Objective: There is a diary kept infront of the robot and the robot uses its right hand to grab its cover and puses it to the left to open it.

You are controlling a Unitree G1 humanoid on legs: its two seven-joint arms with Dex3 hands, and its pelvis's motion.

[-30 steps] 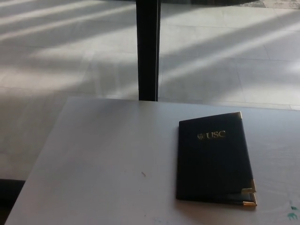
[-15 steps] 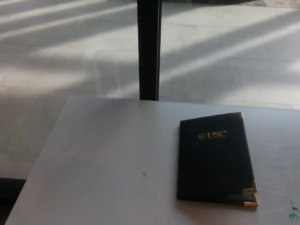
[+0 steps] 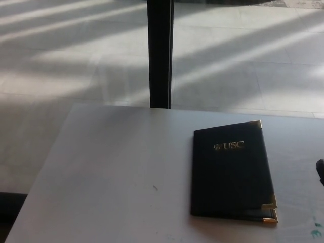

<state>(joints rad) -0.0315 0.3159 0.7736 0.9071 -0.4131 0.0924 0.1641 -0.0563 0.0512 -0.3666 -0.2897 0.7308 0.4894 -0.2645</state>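
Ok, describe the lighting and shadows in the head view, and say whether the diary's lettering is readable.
Head view: slanting bands of sunlight and shadow stripe the floor beyond the table, whose top is evenly, dimly lit; the dark diary shows little surface detail, yet its gold USC lettering and metal corners catch light and read clearly; a dark shape at the right edge is cropped and unidentifiable.

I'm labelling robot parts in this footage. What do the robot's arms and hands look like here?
Almost nothing shows. Only a small black sliver of the right hand pokes in at the picture's right edge, its shape, fingers and any cables or markings out of view. The left hand and both arms are not in view.
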